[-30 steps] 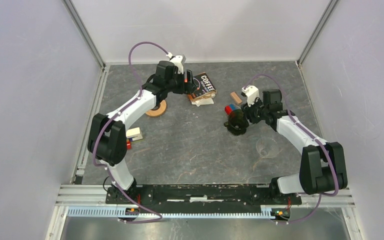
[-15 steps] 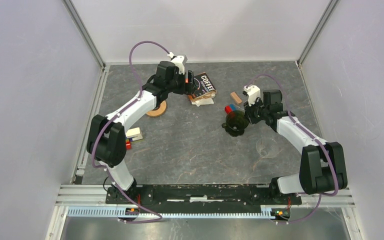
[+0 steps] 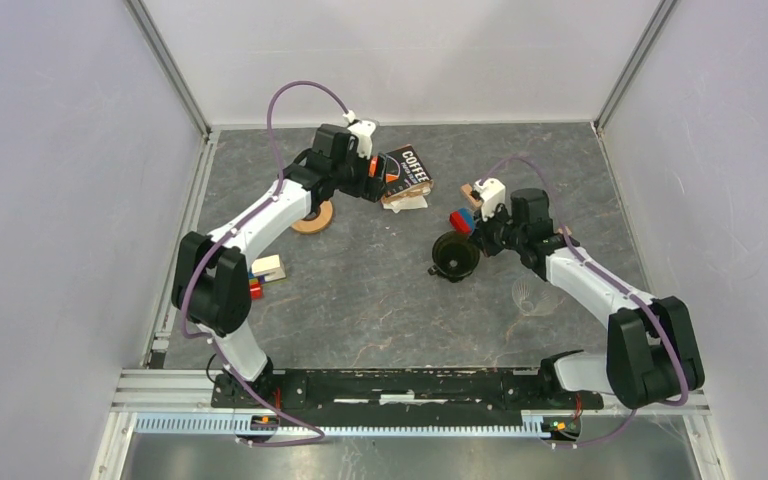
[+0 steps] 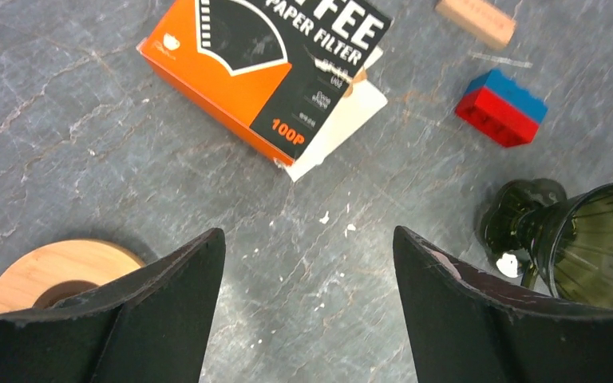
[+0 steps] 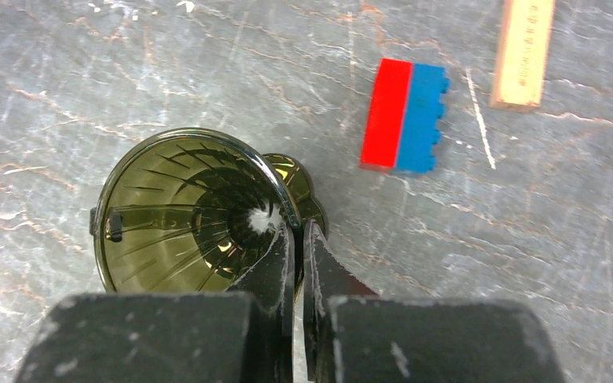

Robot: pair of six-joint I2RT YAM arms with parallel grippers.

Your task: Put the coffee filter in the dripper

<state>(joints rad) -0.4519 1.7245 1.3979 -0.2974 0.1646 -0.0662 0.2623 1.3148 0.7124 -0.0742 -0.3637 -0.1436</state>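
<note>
The dripper (image 3: 455,255) is a dark olive ribbed funnel on the table's middle right. It is tilted, with its mouth (image 5: 183,211) facing the right wrist camera. My right gripper (image 5: 298,227) is shut on its rim, one finger inside the cup and one outside. The dripper (image 4: 599,247) also shows at the right edge of the left wrist view. White coffee filter paper (image 4: 343,128) sticks out from under the orange-and-black packet (image 4: 271,56) at the back. My left gripper (image 4: 309,233) hangs open over bare table just in front of the packet, holding nothing.
A red-and-blue brick (image 5: 405,116) and a wooden block (image 5: 523,52) lie just behind the dripper. A wooden ring (image 3: 312,217) sits under the left arm. A clear ribbed glass cup (image 3: 532,295) stands at the near right, and small blocks (image 3: 267,268) lie at the left.
My right gripper has closed on the dripper's rim and drawn it a little to the left and nearer. The left gripper has hardly moved.
</note>
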